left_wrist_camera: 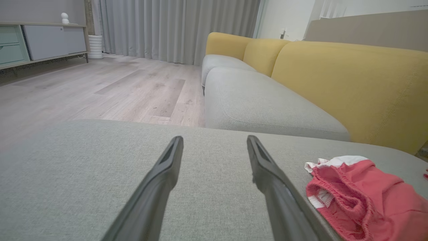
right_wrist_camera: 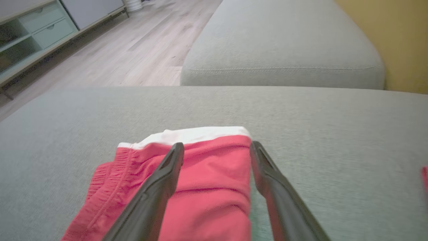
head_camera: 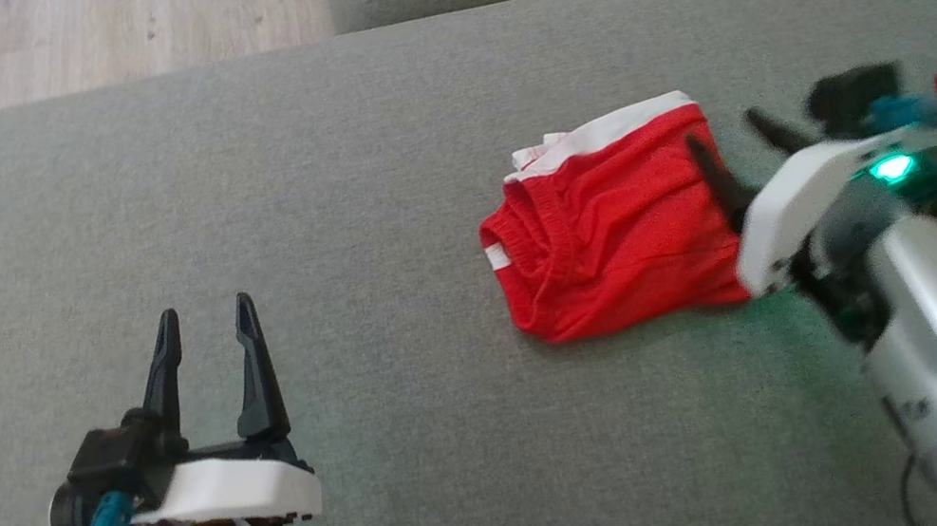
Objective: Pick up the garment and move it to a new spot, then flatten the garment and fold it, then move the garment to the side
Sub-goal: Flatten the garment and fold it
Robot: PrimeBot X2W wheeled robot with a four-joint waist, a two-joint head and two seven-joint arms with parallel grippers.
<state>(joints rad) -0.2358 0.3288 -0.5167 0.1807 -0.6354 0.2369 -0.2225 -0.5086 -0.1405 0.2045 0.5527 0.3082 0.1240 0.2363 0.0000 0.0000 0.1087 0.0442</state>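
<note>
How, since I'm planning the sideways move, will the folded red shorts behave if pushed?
Probably floppy: the folded red shorts show creases and a gathered waistband. Likely light, so a push may bunch or unfold them rather than slide them across the grey cushion.

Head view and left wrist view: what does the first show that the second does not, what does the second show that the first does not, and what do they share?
Head view, not the left wrist view: the right hand, open, its fingers at the right edge of the red garment. Left wrist view, not the head view: the curtains and the cabinet across the room. Both: the open left hand, the red garment lying on the grey cushion, and the wooden floor.
</note>
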